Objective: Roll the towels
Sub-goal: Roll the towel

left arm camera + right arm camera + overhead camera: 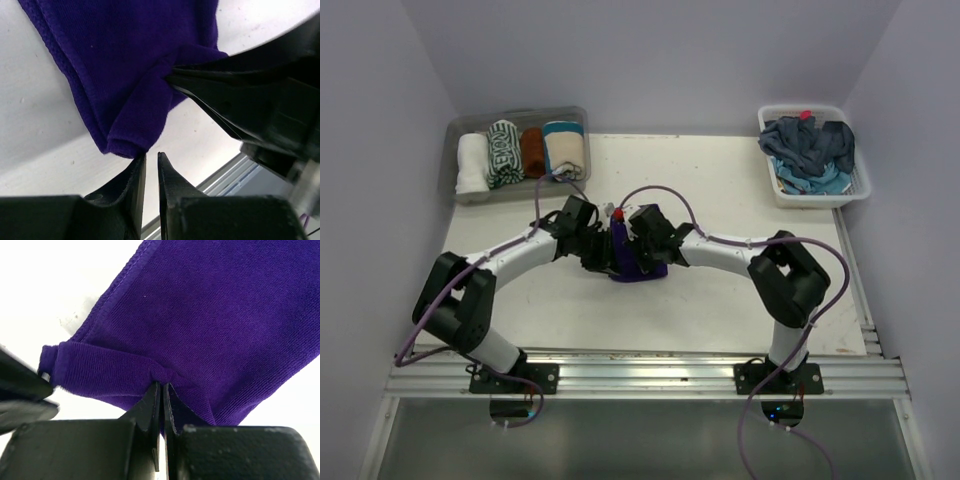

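Both arms have their wrists together at the middle of the bench (740, 190), bent over a deep purple towel (642, 268) that lies there partly bunched beneath them. In the right wrist view the right gripper (162, 386) has its jaws pressed tight on a small pucker of the purple cloth along a folded-over hem, and the rest of the towel spreads away toward the upper right of that frame. In the left wrist view the left gripper (151, 156) sits at the bottom centre with its jaws only a narrow slit apart. Pale bench shows through the gap, and the towel's doubled-over corner lies just at the tip of one jaw, with no cloth visibly between them. At the upper left of the overhead view, a clear plastic tub (520, 113) holds four rolled towels side by side: white (472, 163), green-patterned (504, 153), rust-brown (532, 152) and cream-and-teal (564, 148). At the upper right, a white lattice basket (817, 201) holds a loose heap of dark navy and light blue towels (810, 148).
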Robot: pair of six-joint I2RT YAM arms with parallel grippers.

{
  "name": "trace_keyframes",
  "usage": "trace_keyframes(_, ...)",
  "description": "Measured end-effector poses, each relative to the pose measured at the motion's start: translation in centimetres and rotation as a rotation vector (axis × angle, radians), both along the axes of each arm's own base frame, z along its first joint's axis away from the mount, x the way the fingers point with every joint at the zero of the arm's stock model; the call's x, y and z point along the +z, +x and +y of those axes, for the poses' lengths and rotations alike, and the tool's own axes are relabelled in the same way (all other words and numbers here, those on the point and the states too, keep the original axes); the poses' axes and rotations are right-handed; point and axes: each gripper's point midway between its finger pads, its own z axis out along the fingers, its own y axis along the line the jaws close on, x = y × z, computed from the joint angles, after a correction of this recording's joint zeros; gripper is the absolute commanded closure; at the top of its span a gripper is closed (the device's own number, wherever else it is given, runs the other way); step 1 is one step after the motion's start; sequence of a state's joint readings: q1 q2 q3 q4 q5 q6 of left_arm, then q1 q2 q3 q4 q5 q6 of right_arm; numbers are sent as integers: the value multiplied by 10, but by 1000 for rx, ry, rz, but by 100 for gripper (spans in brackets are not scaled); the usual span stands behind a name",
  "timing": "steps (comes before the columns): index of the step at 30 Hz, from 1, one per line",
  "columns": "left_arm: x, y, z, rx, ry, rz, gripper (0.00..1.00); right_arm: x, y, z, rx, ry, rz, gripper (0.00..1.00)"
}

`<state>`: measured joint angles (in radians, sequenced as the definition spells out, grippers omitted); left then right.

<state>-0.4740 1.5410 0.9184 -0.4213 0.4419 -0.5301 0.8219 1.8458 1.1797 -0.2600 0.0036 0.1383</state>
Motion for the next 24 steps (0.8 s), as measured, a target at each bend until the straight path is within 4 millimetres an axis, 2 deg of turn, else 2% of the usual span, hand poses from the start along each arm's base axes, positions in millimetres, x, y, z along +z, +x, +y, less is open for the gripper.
trace_keyframes(2,-9,3,-1,2,9,12,82,0,1,-1,-10,5,2,100)
trace_keyframes(4,-22,7,-1,7,27,29,83,0,2,-1,-19,10,8,94)
trace_keyframes(8,-41,11,-1,21,63,69,85,2,3,-1,-44,24,13,62)
trace_keyframes(10,-42,13,-1,22,63,71,84,6,4,-5,-57,27,6,54)
trace_keyframes(12,-40,15,-2,24,64,62,84,14,2,-11,-64,35,-8,51)
trace_keyframes(16,-37,22,-2,34,72,42,84,38,-4,-24,-88,63,-49,51)
trace_keyframes(19,-36,26,-2,40,76,30,84,54,-10,-32,-111,81,-87,61)
trace_keyframes(20,-35,27,-2,42,78,26,84,57,-13,-34,-116,84,-97,68)
trace_keyframes(23,-34,31,-2,50,84,15,84,56,-21,-32,-108,86,-97,78)
trace_keyframes(24,-33,32,-2,52,85,12,84,54,-24,-31,-101,82,-91,79)
